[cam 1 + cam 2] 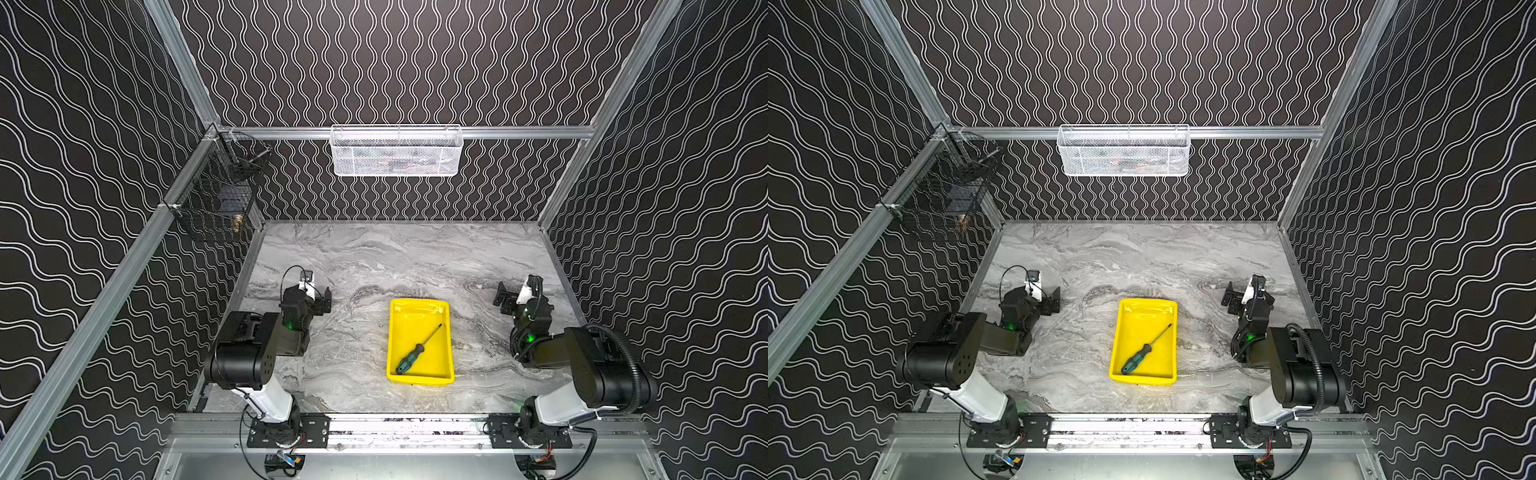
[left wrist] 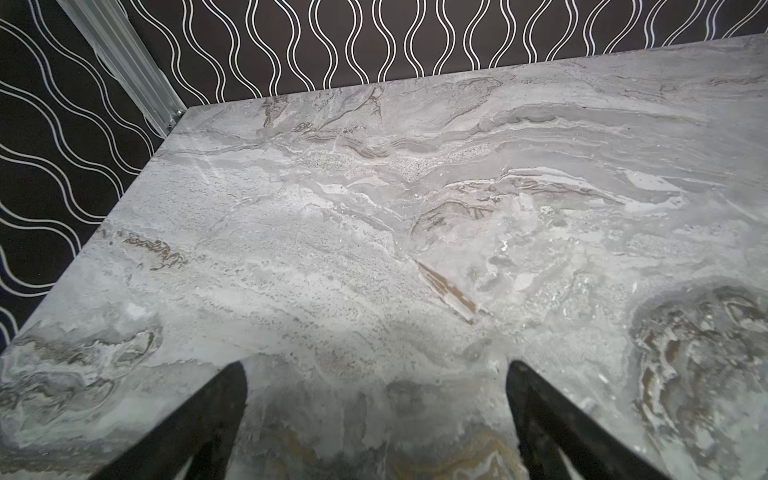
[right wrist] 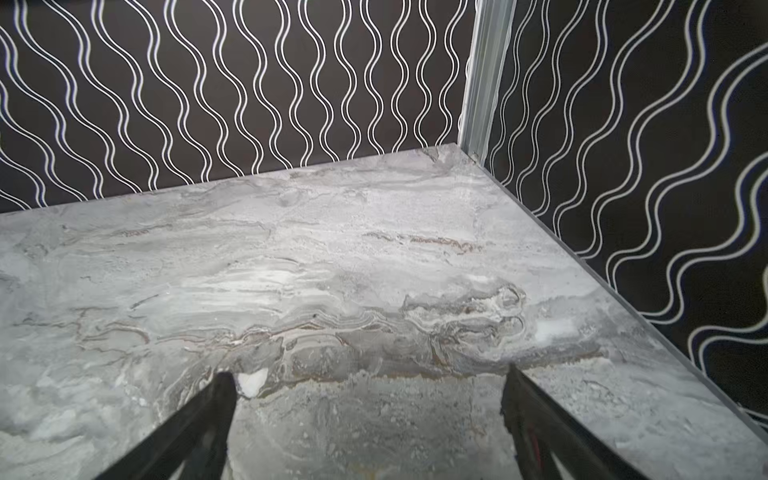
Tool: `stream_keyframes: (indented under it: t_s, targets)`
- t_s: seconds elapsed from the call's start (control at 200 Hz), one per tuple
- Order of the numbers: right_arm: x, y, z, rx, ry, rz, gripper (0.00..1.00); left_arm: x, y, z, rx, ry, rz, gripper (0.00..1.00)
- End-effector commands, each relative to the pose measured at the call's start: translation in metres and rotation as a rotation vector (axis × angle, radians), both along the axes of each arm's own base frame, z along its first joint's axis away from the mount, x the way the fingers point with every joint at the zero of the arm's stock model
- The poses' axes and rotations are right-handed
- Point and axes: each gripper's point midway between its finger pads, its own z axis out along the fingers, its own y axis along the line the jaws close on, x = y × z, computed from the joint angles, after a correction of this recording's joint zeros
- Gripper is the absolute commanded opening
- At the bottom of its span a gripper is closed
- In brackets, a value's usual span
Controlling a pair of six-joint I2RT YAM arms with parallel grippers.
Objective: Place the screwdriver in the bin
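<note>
Left gripper (image 1: 326,300), left of middle in both top views: stands with jaws wide apart, grips nothing, hangs over bare table (image 1: 374,257); in the left wrist view, shows two dark fingers (image 2: 226,399) spread over grey veined marble-look surface. Right gripper (image 1: 502,297), right of middle: likewise spread, empty, with dark fingers (image 3: 214,407) apart in the right wrist view. Between the two, well apart from both: the bin (image 1: 419,379), shallow, rectangular, glossy yellow plastic with low walls and a rim. Inside, flat on its floor: the screwdriver (image 1: 417,351), long axis diagonal, green-and-black handle toward the bin's lower left corner, thin dark shaft and tip toward upper right. Higher in frame, on the back rail: white mesh basket (image 1: 395,151); upper left: black wire basket (image 1: 216,195).
</note>
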Motion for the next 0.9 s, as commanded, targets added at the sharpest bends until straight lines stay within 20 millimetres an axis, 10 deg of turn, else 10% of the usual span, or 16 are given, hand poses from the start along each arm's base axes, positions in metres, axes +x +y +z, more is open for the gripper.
stream_keyframes:
  t_s: [0.0,0.891]
  targets:
    - [0.002,-0.001,0.011,0.009,-0.045,-0.005,1.00,0.003,0.001,0.007,0.007,-0.030,0.001,0.99]
    - [0.005,0.012,0.011,-0.002,-0.044,0.075,1.00,0.004,0.000,0.005,0.007,-0.021,-0.002,0.99]
